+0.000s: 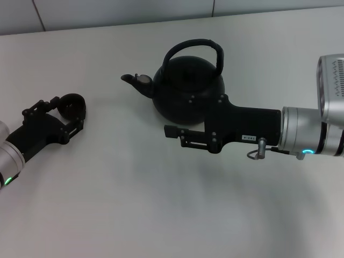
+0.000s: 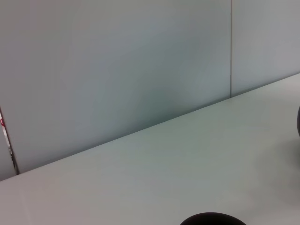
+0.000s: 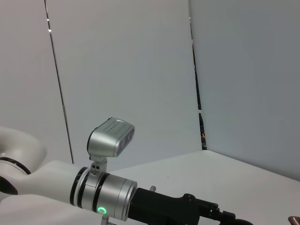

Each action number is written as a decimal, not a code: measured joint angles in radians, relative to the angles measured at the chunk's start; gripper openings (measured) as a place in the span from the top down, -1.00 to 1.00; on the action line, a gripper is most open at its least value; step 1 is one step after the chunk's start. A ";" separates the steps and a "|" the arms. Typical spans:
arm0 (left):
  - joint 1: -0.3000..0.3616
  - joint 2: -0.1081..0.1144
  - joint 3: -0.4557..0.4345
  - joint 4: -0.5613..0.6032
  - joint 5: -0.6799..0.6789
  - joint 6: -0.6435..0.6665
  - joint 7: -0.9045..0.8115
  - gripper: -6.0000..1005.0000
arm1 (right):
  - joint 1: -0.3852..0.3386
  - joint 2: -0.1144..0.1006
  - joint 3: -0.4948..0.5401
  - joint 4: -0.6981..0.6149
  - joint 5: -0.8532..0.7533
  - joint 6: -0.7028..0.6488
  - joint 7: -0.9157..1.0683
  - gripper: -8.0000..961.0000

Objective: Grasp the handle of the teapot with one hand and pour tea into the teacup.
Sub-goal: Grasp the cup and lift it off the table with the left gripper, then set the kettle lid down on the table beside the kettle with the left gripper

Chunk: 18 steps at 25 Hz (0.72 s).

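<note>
Meanwhile, the large round matte-black teapot [image 1: 185, 91] sat upright on the white tabletop [image 1: 134, 204], toward the far middle, its short spout [image 1: 130, 79] pointing to the robot's left. Its tall black arched handle [image 1: 194, 48], wrapped in a dark cord-like texture, stood free over the top with nothing holding it.

The right gripper [image 1: 171, 130] reached in from the right, level and side-on, just in front of the teapot's lower body; its black housing overlapped the pot from the head camera. I could make out 1 finger sticking out toward the left, but whether the fingers were apart or together I could not tell.

Well apart on the left, the left gripper [image 1: 75, 110] lay low by the table with the small round black handleless teacup [image 1: 71, 105] between its closing fingers. From the left wrist camera only the cup's dark rim [image 2: 213, 219] showed, against the pale table and a grey panelled wall [image 2: 117, 70].
</note>
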State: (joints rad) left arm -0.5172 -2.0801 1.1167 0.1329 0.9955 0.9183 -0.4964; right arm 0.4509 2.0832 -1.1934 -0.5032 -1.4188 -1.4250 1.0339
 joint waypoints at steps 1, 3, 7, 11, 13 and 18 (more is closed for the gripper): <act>0.000 0.000 0.000 0.000 0.000 0.000 0.000 -0.40 | 0.000 0.000 0.000 0.000 0.000 0.000 0.000 -0.21; 0.000 0.000 0.004 0.000 0.000 0.007 0.000 -0.38 | 0.000 0.000 0.000 0.000 0.003 0.000 0.000 -0.21; 0.001 0.000 0.041 0.005 0.000 0.026 -0.002 -0.35 | 0.000 0.000 0.000 0.000 0.009 0.000 0.000 -0.21; 0.001 0.000 0.119 0.027 0.000 0.057 -0.014 -0.34 | 0.000 0.000 0.000 0.000 0.009 0.000 0.000 -0.21; 0.006 0.000 0.165 0.050 0.001 0.073 -0.040 -0.34 | 0.000 0.001 0.000 0.000 0.010 0.000 0.000 -0.21; 0.032 0.000 0.246 0.123 0.000 0.100 -0.095 -0.34 | 0.000 0.001 0.000 0.002 0.018 0.000 0.000 -0.21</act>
State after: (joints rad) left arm -0.4848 -2.0800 1.3625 0.2559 0.9955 1.0185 -0.5915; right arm 0.4509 2.0846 -1.1935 -0.5009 -1.4009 -1.4251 1.0339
